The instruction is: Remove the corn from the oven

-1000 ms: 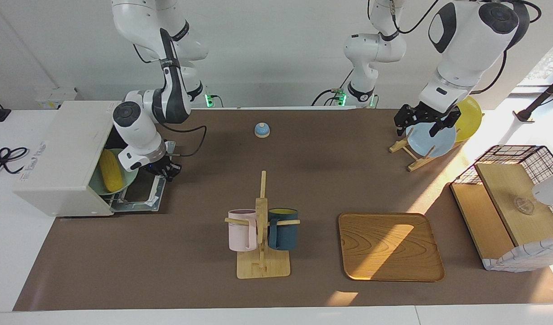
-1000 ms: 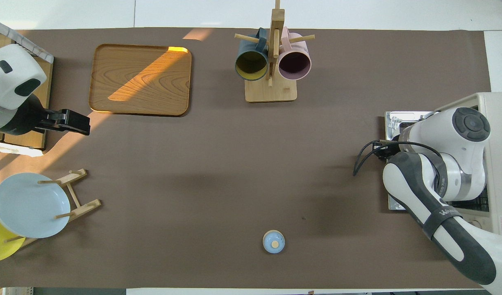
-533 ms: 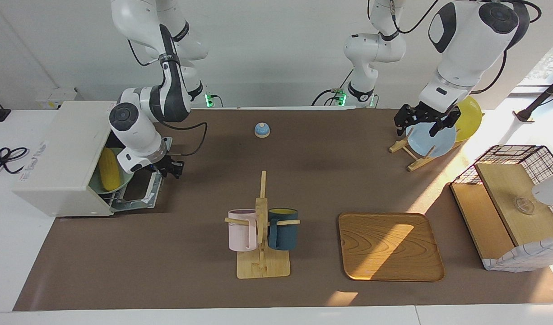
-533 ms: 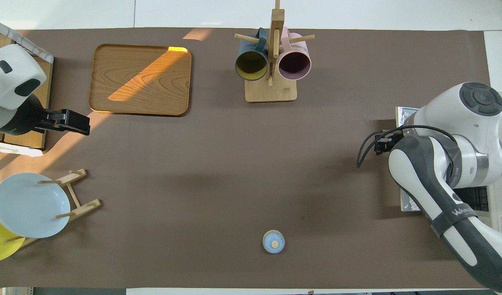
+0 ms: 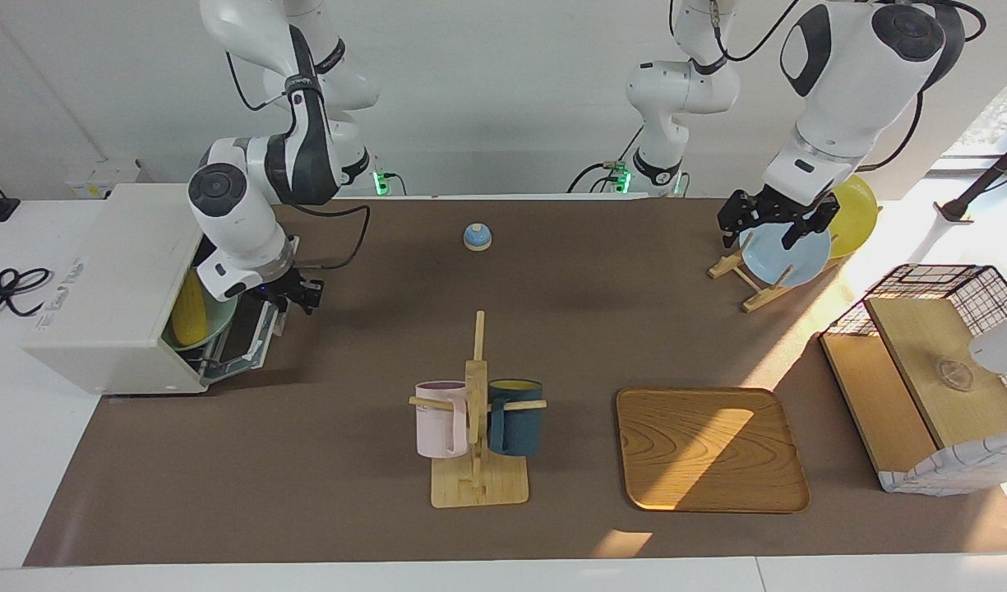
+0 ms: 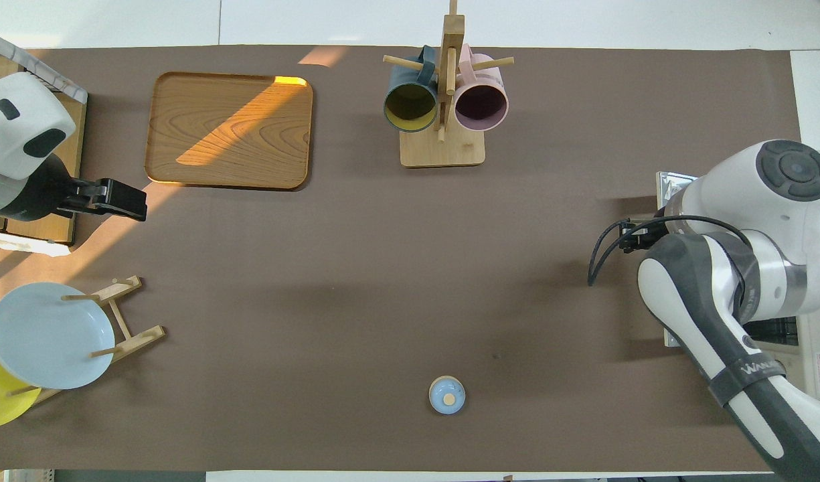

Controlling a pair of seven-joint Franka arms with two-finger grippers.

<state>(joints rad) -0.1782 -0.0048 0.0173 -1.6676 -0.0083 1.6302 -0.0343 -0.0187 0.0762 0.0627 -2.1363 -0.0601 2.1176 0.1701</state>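
Note:
The off-white oven (image 5: 117, 279) stands at the right arm's end of the table; its edge also shows in the overhead view (image 6: 818, 321). Its glass door (image 5: 252, 337) is tilted, about half raised. The yellow corn (image 5: 189, 316) lies on a pale green plate (image 5: 219, 325) inside the oven, partly hidden by my right arm. My right gripper (image 5: 293, 294) is at the door's upper edge, about half open and closing. My left gripper (image 5: 770, 222) waits open and empty above the table between the plate rack and the wooden tray; it also shows in the overhead view (image 6: 115, 199).
A mug rack (image 5: 476, 411) with a pink and a dark blue mug stands mid-table. A wooden tray (image 5: 709, 448) lies beside it. A small blue bell (image 5: 477, 236) sits near the robots. A plate rack holds a blue plate (image 5: 787, 255) and a yellow plate (image 5: 852, 215). A wire basket (image 5: 930, 288) holds wooden boards.
My right gripper has moved up and toward the oven, and the door has swung from flat to about half raised. The corn is more hidden. The left arm has not moved.

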